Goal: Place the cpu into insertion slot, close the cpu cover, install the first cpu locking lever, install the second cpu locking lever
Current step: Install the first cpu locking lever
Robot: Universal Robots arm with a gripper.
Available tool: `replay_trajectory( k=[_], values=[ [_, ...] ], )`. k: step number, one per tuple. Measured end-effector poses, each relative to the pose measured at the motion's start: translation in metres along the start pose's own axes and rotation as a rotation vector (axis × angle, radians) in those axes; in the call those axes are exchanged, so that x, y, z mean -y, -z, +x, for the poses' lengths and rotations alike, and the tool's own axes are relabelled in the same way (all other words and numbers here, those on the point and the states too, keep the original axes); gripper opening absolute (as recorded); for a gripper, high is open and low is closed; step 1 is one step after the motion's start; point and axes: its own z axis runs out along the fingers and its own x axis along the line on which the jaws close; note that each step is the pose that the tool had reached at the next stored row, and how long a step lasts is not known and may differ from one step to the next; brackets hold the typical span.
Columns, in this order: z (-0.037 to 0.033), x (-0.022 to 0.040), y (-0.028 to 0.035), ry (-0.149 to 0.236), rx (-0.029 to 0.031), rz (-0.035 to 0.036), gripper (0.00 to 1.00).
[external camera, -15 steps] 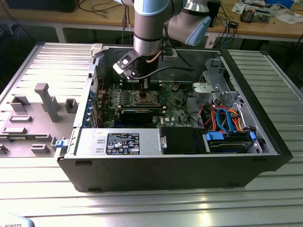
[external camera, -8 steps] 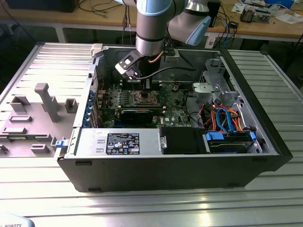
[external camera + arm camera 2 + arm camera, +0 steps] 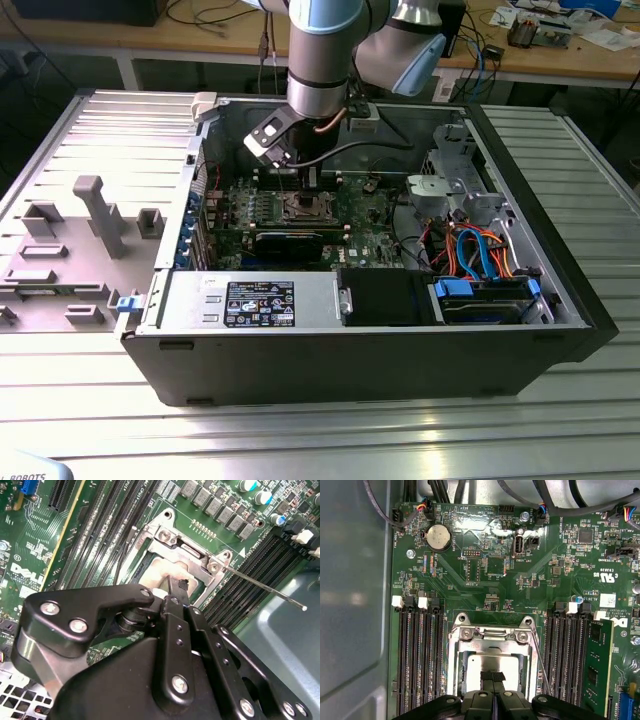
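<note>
So the fingers (image 3: 487,677) are pinched right together with nothing between them, and the tip of the gripper (image 3: 493,675) is sitting over the near half of the cpu (image 3: 472,662). I can't say for sure whether it's touching the metal. The chip's dull silver top shows in both wrist views, seated in the insertion slot (image 3: 303,208). As far as I can make out, the cpu cover (image 3: 520,652) is lying down around it, with the chip visible through its window. The cover's hinge end with its two screws is on the side away from the fingers.

One thin locking lever (image 3: 262,587) isn't tucked in. In the second wrist view it pokes out from the socket corner across the black memory slots (image 3: 240,587), and its free end is over the grey case wall (image 3: 285,645).

Further out in the first wrist view there's a coin battery (image 3: 439,536) on the green motherboard (image 3: 485,580), plus a memory stick (image 3: 597,665) in the slots beside the socket.

In the exterior view, the arm (image 3: 320,60) comes straight down into the open computer case (image 3: 350,360). A black card (image 3: 290,240) sits just nearer than the socket, and blue and orange cables (image 3: 480,250) are off to the exterior view's right. A grey fixture tray (image 3: 90,220) is on the exterior view's left.
</note>
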Motion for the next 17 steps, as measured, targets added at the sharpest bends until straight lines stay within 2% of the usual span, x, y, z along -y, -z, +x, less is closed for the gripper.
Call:
replay_trajectory(
  k=[6, 17],
  values=[
    [0.0000, 0.0001, 0.0027, 0.000, 0.0000, 0.0000, 0.11],
    [-0.0001, 0.0002, 0.0038, 0.000, -0.0005, 0.0001, 0.11]
  ],
)
